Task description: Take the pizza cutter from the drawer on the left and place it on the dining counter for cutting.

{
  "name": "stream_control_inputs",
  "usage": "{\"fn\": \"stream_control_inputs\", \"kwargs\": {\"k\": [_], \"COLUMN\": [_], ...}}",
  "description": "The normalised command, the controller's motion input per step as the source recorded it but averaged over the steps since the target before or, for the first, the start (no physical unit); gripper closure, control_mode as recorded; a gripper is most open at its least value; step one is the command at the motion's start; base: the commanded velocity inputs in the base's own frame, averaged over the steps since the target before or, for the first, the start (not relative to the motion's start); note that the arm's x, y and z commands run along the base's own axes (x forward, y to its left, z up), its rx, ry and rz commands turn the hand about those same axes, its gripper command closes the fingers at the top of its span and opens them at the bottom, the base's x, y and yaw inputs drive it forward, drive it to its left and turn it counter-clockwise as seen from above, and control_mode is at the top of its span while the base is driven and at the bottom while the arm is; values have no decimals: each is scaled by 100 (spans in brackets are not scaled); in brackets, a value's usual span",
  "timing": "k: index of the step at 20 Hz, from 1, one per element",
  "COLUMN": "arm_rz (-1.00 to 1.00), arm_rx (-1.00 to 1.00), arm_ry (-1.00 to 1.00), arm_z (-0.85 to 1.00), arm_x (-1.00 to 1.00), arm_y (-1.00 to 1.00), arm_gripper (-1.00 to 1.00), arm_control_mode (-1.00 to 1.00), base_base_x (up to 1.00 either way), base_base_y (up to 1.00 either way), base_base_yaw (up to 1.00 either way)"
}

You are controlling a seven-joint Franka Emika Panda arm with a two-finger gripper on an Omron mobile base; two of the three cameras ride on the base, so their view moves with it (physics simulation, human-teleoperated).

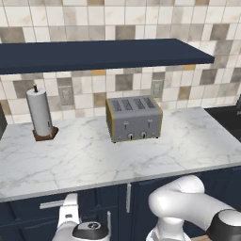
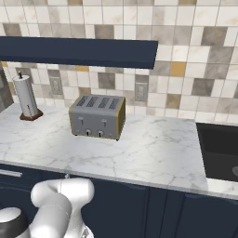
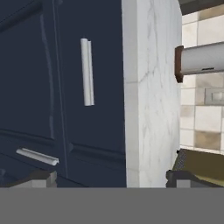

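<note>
The drawer (image 3: 87, 65) is shut, its silver bar handle (image 3: 87, 72) on the navy front just under the left end of the marble surface (image 1: 117, 155), so the pizza cutter is presumably inside, unseen. The step in hand looks like reaching for that handle; next the gripper (image 3: 111, 178), fingers spread wide and empty, must close around it and pull. The arm is folded low in front of the cabinets, hand rolled sideways toward the drawer front, with the toaster (image 1: 134, 118) and paper towel roll (image 1: 40, 113) above on the surface.

grey four-slot toaster with brass sides (image 1: 134, 118): mid-worktop, near back edge | white paper-towel roll on brown holder (image 1: 40, 114): back-left | navy drawer, silver bar handle (image 1: 47, 210): below front edge, shut | white arm (image 1: 188, 207): lower right
</note>
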Motion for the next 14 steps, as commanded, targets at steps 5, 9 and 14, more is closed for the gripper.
{"fn": "stream_control_inputs", "kwargs": {"k": [5, 9, 14], "arm_rz": [0, 0, 0], "arm_rx": [0, 0, 0], "arm_ry": [4, 9, 10], "arm_z": [-31, -28, -28], "arm_x": [5, 2, 0], "arm_y": [10, 6, 0], "arm_gripper": [-100, -100, -100], "arm_control_mode": [-100, -100, -100], "base_base_x": [0, 0, 0], "base_base_y": [0, 0, 0], "base_base_yaw": [0, 0, 0]}}
